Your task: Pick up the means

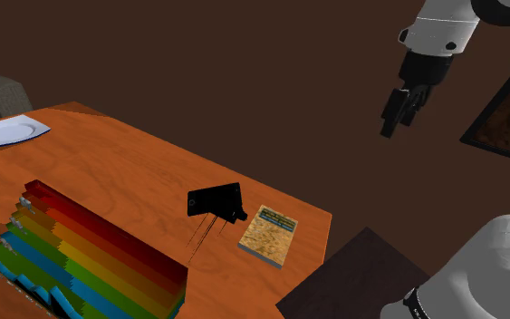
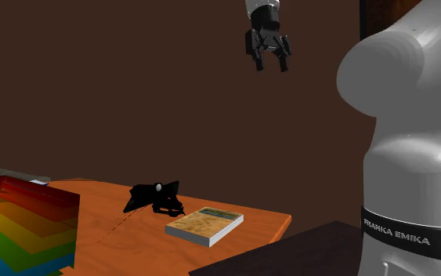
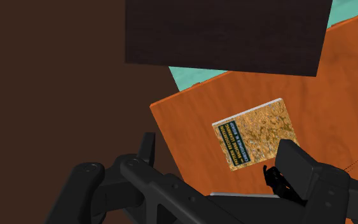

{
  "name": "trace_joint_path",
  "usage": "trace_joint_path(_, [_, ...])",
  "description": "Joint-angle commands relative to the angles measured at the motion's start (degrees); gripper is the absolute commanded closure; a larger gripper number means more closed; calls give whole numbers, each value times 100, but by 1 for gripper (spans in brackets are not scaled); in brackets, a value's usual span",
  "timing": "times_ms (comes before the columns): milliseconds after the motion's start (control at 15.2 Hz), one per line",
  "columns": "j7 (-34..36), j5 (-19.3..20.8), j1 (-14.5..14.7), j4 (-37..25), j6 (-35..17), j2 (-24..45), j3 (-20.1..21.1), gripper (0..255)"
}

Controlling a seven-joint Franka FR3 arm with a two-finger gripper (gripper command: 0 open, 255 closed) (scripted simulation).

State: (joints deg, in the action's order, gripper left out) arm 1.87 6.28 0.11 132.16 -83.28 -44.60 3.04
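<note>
The book (image 1: 269,236) with a mottled tan cover and a dark title strip lies flat near the corner of the orange wooden table (image 1: 135,172). The second exterior view has the book (image 2: 204,225) close to the table's near edge, and the wrist view has it (image 3: 255,140) far below the hand. My black gripper (image 1: 396,116) hangs high in the air, well above the book and off to the shoulder view's right. Its fingers stand apart in the second exterior view (image 2: 270,63), open around nothing. The gripper (image 3: 220,159) is nowhere near touching the book.
A black gadget (image 1: 215,201) with thin legs stands right beside the book. A rainbow-striped stepped block (image 1: 90,254) fills the table's near left, with a white plate (image 1: 8,131) at the far end. The dark stand (image 1: 352,272) sits next to the table corner.
</note>
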Motion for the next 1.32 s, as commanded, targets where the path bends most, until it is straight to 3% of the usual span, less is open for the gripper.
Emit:
trace_joint_path(0, [0,0,0,0,0,0,0,0])
trace_joint_path(594, [-108,-107,328,326,-1683,1177,264,0])
trace_joint_path(1254, [-166,-10,606,50,-3308,2886,638,0])
